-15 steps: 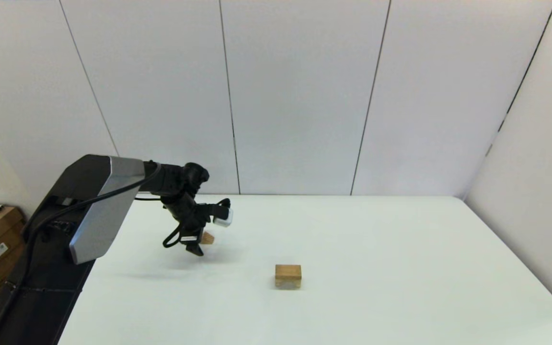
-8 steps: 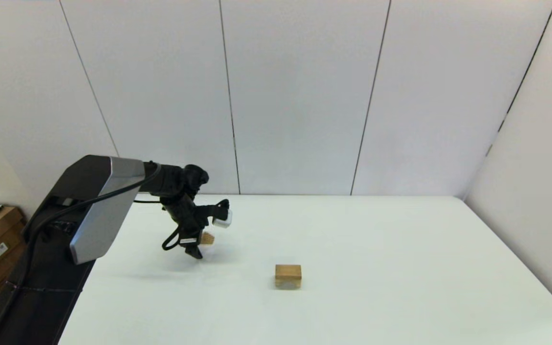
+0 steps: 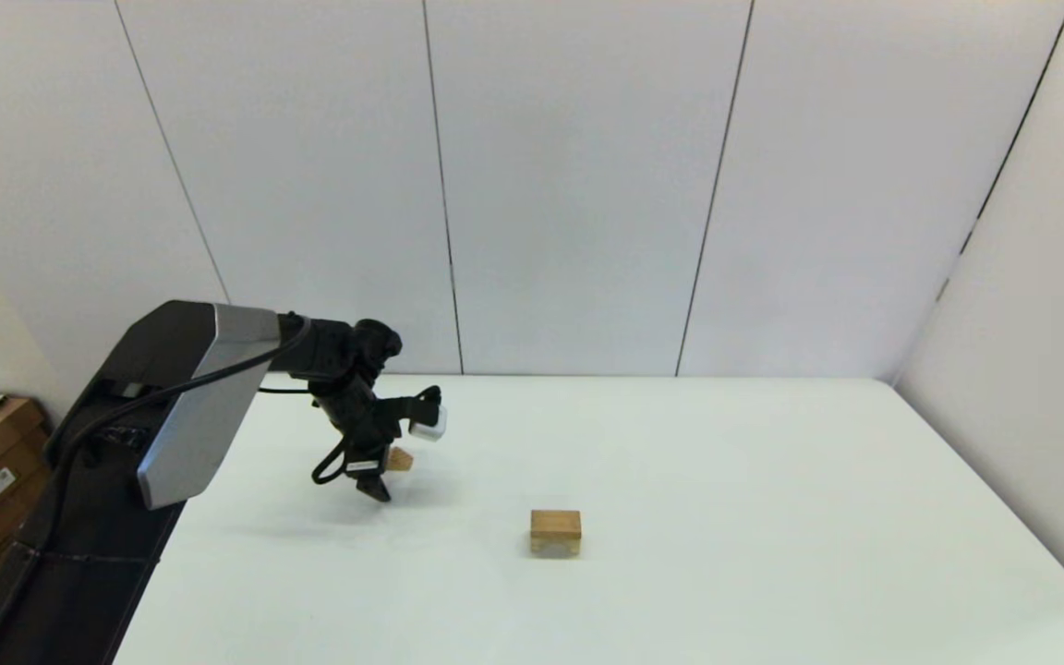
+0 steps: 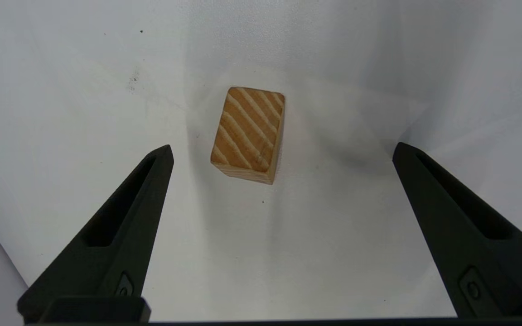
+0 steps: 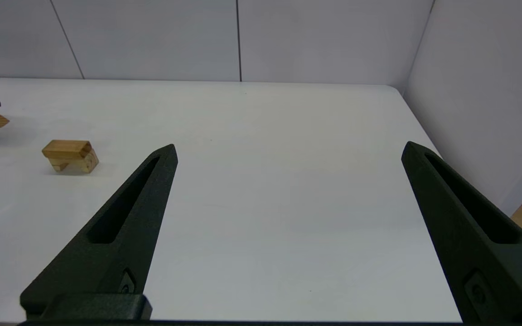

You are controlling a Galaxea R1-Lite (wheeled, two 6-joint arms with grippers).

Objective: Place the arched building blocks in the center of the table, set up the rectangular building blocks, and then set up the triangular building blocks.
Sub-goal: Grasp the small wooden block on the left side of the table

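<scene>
Currently the left gripper point(image 3: 382, 480) hangs above the table point(image 3: 772, 480) at about 9 o'clock from the table's middle, fingers spread wide with nothing between them. Directly under it lies the triangular block point(image 4: 248, 135); the left wrist view shows one sloped, striped face turned up, left of centre in the gap and touching neither finger point(image 4: 125, 217). In the head view only a tan corner of it shows beside the fingertips.

Next along, at the table's middle, stands the arched block point(image 3: 555, 543), hollow down. The rectangular block point(image 3: 555, 523) lies flat across its top, edges flush as far as can be told; the right wrist view confirms the slab resting on the arch.

Judgement: steps one and two look done; the step in hand is the pick of the prism. Next move calls for descending, then closing on two opposed faces; the sloped faces may slip, so the flat ends look safer. Carry toward 3 o'clock and set it on the slab.

Right gripper point(image 5: 288, 149) is parked at the near right, apart and empty, well clear of the stack.
</scene>
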